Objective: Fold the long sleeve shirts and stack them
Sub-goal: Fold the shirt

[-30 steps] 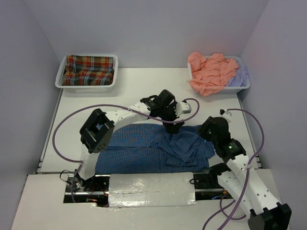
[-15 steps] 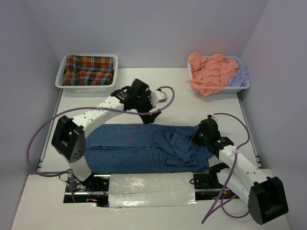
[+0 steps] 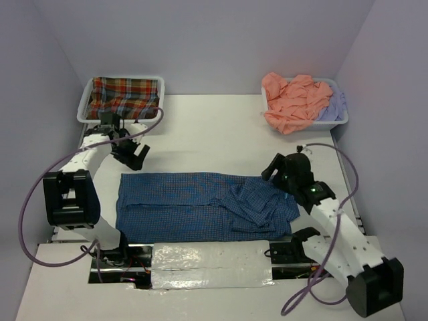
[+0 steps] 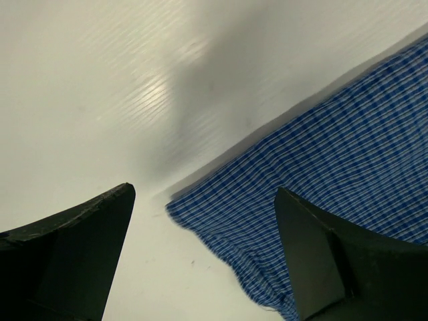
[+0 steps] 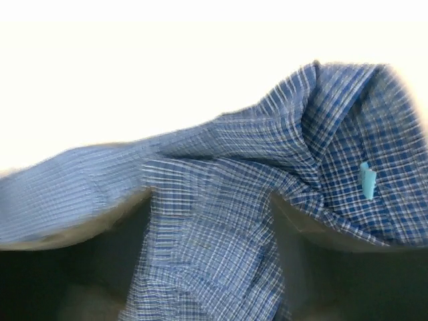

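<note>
two white arms, black at the joints
left arm and right arm show white link shells and black motor blocks; purple cables loop off each; the left wrist's fingers are dark, matte wedges.

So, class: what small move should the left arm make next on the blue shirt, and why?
Probably lower the open left end effector onto the far-left corner of the blue shirt and close: in the wrist view that corner lies flat between its spread fingers, ungrasped.

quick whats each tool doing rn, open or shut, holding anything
Left tool: open, holding nothing.
Right tool: opening; its view is blurred and filled by the blue shirt.
</note>
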Robot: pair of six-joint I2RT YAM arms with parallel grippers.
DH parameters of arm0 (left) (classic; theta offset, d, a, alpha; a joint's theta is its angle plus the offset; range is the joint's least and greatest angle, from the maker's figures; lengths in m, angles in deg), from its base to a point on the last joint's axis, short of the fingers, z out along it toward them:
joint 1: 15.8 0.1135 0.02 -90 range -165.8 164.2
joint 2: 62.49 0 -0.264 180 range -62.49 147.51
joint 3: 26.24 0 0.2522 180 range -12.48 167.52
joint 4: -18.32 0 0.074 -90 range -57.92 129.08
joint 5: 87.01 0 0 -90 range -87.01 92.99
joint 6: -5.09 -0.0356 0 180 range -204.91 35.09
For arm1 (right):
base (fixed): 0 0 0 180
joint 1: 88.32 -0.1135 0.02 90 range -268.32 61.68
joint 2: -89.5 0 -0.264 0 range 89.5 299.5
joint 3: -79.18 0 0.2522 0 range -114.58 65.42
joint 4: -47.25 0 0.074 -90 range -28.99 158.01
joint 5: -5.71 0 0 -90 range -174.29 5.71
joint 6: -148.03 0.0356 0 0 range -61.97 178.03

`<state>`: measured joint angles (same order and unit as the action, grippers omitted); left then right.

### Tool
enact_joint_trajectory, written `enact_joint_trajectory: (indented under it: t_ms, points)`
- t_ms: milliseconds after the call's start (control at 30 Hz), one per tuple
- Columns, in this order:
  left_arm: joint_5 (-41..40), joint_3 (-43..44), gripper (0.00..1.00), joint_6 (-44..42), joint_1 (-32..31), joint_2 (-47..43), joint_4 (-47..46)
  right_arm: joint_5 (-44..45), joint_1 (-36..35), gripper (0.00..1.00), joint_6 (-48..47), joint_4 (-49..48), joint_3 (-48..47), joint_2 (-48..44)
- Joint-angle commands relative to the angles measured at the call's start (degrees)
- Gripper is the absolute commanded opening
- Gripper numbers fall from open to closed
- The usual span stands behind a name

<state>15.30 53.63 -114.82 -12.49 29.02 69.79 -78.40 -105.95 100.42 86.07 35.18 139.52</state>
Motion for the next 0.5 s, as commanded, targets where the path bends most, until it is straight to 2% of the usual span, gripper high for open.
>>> enact_joint_trajectory:
  t_ms: [0, 33, 67, 167, 267, 400, 467]
  points:
    - [2.9, 0.8, 0.99, -4.5, 4.0, -1.6, 1.2, 6.6, 0.3, 0.85, -0.6, 12.3, -7.8, -6.2]
    - [3.0, 0.6, 0.99, -5.3, 4.4, -0.6, 1.4, 6.7, 0.3, 0.97, -0.2, 15.4, -8.4, -8.2]
    - [2.8, -0.1, 0.99, -6.6, 4.8, -0.1, 1.4, 6.8, 0.4, 1.00, 0.2, 16.9, -8.7, -9.0]
    - [3.3, -2.3, 0.99, -9.1, 5.8, 1.5, 0.6, 6.6, 0.7, 1.00, 1.1, 19.5, -8.8, -8.1]
    - [5.5, -4.0, 1.00, -11.1, 6.3, 1.4, 1.0, 6.2, 1.9, 1.00, -0.4, 17.3, -9.3, -3.4]
    - [7.8, -5.1, 0.96, -11.4, 6.8, 0.3, 0.9, 6.8, 7.8, 0.89, 0.1, 10.1, -10.0, 3.0]
    - [8.8, -5.6, 0.87, -11.6, 7.0, 0.2, 1.3, 5.2, 10.7, 0.84, 0.4, 5.6, -9.1, 6.7]
